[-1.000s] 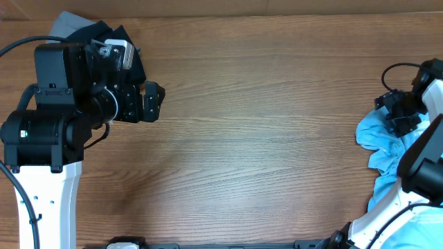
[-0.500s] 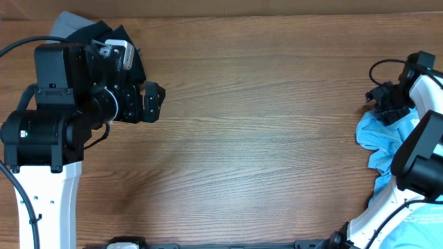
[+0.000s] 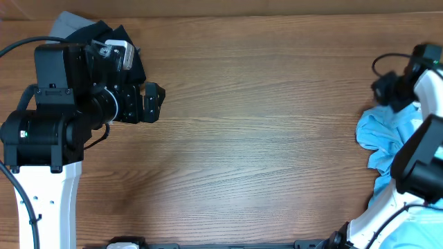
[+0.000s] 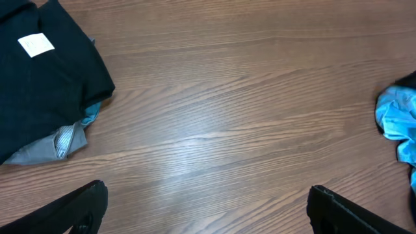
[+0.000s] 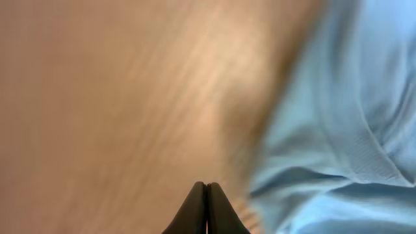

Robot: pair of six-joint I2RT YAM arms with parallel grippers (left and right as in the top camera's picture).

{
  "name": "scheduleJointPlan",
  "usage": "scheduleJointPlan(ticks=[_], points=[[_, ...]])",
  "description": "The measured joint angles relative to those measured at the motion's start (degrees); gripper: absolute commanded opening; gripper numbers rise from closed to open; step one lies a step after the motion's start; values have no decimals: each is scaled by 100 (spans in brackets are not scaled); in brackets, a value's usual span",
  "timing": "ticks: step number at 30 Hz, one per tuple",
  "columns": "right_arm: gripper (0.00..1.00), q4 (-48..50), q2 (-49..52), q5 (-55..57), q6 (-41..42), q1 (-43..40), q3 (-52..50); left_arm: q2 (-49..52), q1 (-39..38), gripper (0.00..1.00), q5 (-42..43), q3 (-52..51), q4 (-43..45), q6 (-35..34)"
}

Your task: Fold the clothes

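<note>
The light blue T-shirt (image 3: 386,138) lies crumpled at the table's right edge. My right gripper (image 3: 383,88) hovers just beyond its far edge. In the right wrist view that gripper (image 5: 207,186) is shut, its fingers pressed together with nothing between them over bare wood, and the blue T-shirt (image 5: 344,123) lies to its right. Dark garments (image 3: 104,33) on a grey one (image 3: 66,21) lie piled at the back left. My left gripper (image 3: 152,102) hangs open beside that pile. In the left wrist view the dark garment (image 4: 45,84) is at upper left, and the left gripper (image 4: 208,208) spans bare wood.
The wooden table (image 3: 263,138) stretches between the two arms. The left arm's white base (image 3: 45,200) stands at the front left. A cable (image 3: 387,66) loops above the right wrist. The blue T-shirt (image 4: 396,120) shows at the right edge of the left wrist view.
My right gripper has risen off the blue T-shirt toward the table's far edge and shut with nothing in it. The left arm has not moved.
</note>
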Motion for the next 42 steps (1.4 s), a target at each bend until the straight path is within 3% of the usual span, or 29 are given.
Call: scheduleJointPlan(ticks=[2, 4, 7, 10, 17, 22, 24, 26, 27, 29, 37, 42], points=[[9, -9, -358, -96, -273, 79, 232, 0, 0, 100, 4, 0, 37, 0], [34, -72, -1001, -50, -498, 315, 520, 0, 0, 100, 55, 2, 85, 0], [55, -435, -1550, 164, -439, 564, 691, 0, 0, 100, 149, 7, 85, 0], [62, -715, -1646, 382, -247, 581, 616, 2, 0, 100, 192, 11, 85, 0], [67, -459, -649, 721, 249, 330, -461, 0, 0, 100, 216, 13, 173, 2], [66, -44, 13, 726, 380, 188, -785, 0, 0, 100, 219, 15, 192, 2], [61, 111, 133, 726, 409, 162, -785, 0, 0, 100, 219, 15, 192, 2], [40, 203, 175, 726, 435, 157, -785, 0, 0, 100, 227, 15, 192, 2], [22, 256, 179, 726, 455, 157, -787, 0, 0, 100, 234, 15, 195, 2], [4, 358, 179, 719, 457, 157, -789, 0, 0, 100, 236, 15, 195, 2], [4, 433, 175, -37, -28, 341, -621, 0, 0, 100, 236, 15, 212, 2], [4, 444, -127, -675, -715, 1451, -385, 2, 0, 100, 232, 20, 321, 2]])
